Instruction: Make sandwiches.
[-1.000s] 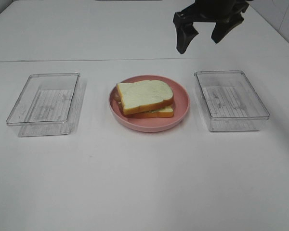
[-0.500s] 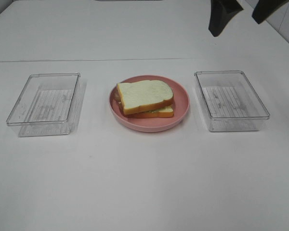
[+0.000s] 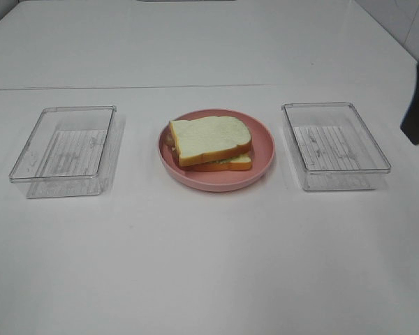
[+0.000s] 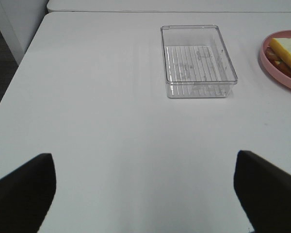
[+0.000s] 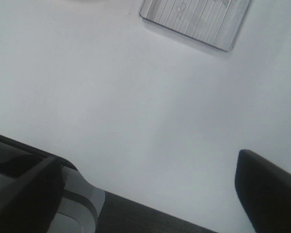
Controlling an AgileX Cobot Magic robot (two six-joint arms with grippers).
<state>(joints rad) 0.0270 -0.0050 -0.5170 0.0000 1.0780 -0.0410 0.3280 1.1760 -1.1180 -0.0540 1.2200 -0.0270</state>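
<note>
A white table [image 3: 209, 265] carries three items set in a row. At centre stands a round pink plate [image 3: 264, 143] with a raised rim. To one side of it lies a clear plastic rectangular tray [image 3: 64, 150] with a ribbed floor; from the left wrist view this same tray [image 4: 199, 60] sits well ahead of the fingers, with the plate's rim [image 4: 269, 65] just beyond it at the frame edge. A second clear tray [image 3: 334, 144] lies on the plate's other side; from the right wrist view one corner of it [image 5: 196, 19] shows, well apart from the fingers.
</note>
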